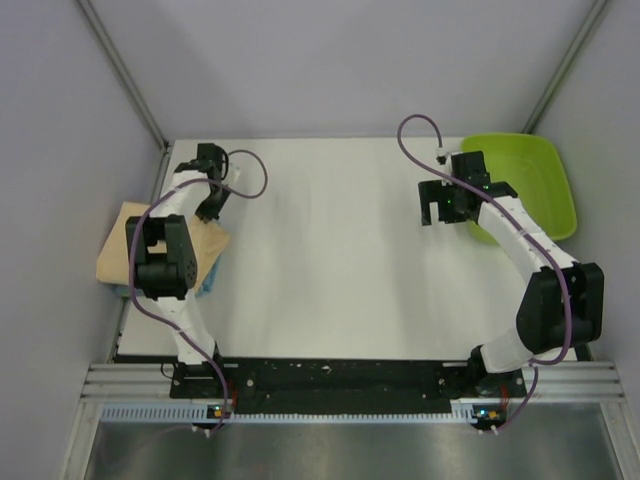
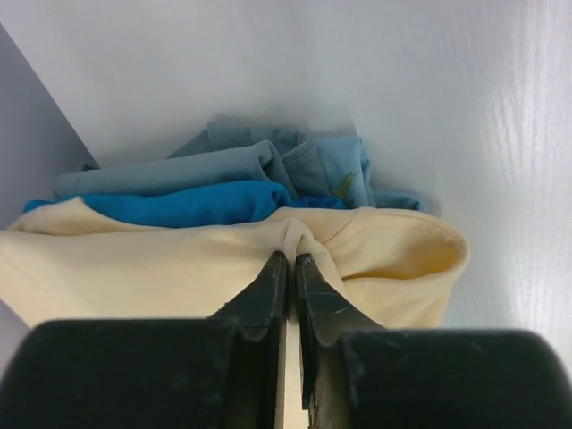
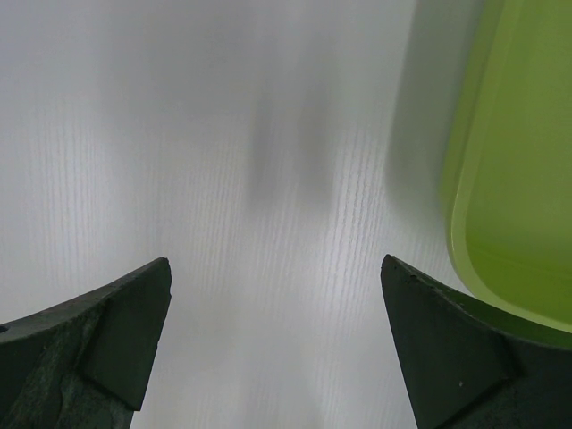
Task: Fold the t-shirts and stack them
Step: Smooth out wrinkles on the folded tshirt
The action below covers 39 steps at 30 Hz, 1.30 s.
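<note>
"T-shirts [image 1: 118, 262]: where do they lie?"

"At the left edge of the worktop [image 1: 330, 270], in the middle left of the top view, partly hanging past that edge. The peach-cream shirt [image 2: 125, 268] lies on top. It is a flat fold, with a rounded, doubled edge at the right of the left wrist view. The blue shirt [image 2: 179, 204] sits under it, bright blue, with paler grey-blue folds bunched behind."

"And the left pincer [image 2: 288, 261]?"

"Almost closed. Its tips nip a small ridge of the peach-cream cloth, which puckers there."

"The right pincer [image 3: 273, 268]?"

"Spread wide, with nothing between its fingers. It is over bare worktop in the right half of the top view, just beside the lime-green tray [image 3: 509, 179] and well apart from the shirts."
</note>
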Tool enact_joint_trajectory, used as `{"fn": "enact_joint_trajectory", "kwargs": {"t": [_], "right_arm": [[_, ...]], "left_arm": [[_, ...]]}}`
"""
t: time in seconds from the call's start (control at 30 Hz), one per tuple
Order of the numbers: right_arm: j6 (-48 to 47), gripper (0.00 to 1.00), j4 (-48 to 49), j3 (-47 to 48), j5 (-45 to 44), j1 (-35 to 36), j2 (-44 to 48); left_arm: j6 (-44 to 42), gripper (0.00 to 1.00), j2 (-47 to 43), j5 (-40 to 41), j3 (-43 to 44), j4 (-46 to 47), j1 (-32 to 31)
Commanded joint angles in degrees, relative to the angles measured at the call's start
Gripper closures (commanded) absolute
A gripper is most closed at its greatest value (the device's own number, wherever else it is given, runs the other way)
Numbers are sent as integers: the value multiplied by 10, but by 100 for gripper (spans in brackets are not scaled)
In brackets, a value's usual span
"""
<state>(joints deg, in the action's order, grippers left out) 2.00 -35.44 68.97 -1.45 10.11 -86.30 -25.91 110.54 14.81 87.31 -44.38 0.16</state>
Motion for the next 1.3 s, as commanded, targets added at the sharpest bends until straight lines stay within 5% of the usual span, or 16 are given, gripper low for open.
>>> {"fn": "enact_joint_trajectory", "kwargs": {"t": [0.0,0.33,0.57,0.6,0.63,0.7,0.8,1.07,1.27], "right_arm": [[-8,1,9,1,-2,4,22],[-8,1,9,2,0,4,15],[-8,1,9,5,5,4,9],[-8,1,9,5,6,4,10],[-9,1,9,4,6,4,8],[-9,1,9,4,8,4,8],[-9,1,9,4,11,4,8],[-12,1,9,0,13,4,10],[-15,1,9,4,27,4,-1]], "left_arm": [[9,100,-8,-31,1,26,2],[-26,100,-125,-122,-13,-14,-31],[-53,100,-109,-153,-68,-45,-60],[-51,98,-95,-128,-74,-40,-61],[-49,84,-85,-113,-80,-32,-61],[-51,45,-63,-86,-93,-4,-62],[-56,22,-41,-80,-93,7,-68],[-65,17,-78,-59,-110,54,-96],[-39,17,-114,-179,21,-16,16]]}}
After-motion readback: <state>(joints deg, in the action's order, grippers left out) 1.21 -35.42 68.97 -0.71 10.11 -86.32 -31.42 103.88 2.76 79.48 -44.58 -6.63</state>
